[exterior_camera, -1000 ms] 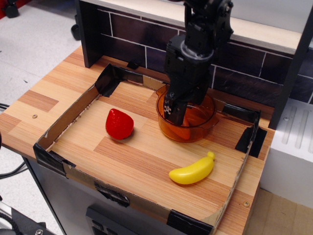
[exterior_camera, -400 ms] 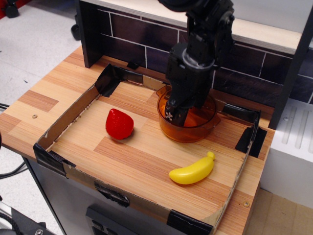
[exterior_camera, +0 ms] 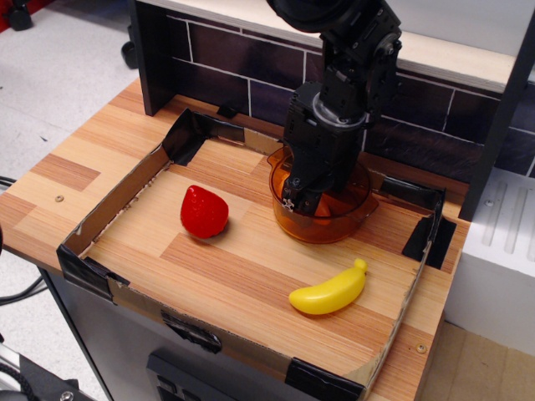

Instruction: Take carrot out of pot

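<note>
The transparent orange-amber pot (exterior_camera: 334,225) stands at the back right of the cardboard-walled tray. My black gripper (exterior_camera: 306,203) reaches down into the pot from above, its fingertips inside the rim. Orange shapes show through the pot wall, but the carrot cannot be told apart from the pot's own colour and is mostly hidden by the gripper. Whether the fingers are open or closed on anything cannot be seen.
A red strawberry (exterior_camera: 203,211) lies left of the pot. A yellow banana (exterior_camera: 329,291) lies in front of it, to the right. The low cardboard tray wall (exterior_camera: 125,196) surrounds the work area. A dark tiled backboard (exterior_camera: 226,58) stands behind.
The gripper has sunk a little lower into the pot. The pot, strawberry and banana have not moved.
</note>
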`<state>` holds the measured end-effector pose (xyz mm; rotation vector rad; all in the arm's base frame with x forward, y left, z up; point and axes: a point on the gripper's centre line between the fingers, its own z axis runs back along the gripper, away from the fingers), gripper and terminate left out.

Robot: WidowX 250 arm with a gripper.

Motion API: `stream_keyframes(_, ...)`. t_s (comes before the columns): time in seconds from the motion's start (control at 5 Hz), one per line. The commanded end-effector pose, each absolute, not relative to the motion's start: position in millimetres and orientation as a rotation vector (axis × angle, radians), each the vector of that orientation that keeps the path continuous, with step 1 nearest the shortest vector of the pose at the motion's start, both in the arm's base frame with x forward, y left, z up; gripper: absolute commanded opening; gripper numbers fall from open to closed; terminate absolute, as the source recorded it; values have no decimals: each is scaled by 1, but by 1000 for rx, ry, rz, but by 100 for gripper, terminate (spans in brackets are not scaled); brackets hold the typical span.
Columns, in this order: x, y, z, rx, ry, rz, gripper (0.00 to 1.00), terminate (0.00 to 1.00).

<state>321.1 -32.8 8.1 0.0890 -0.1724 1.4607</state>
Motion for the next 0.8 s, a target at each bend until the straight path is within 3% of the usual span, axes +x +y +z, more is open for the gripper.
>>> stream_keyframes(0.0,330,-26,32,26,-209,1472,0,0)
stream_keyframes(0.2,329,-23,49,5,-244,1471,0,0)
stream_keyframes(0.6,326,-26,109,-144,-289,1499,0,0)
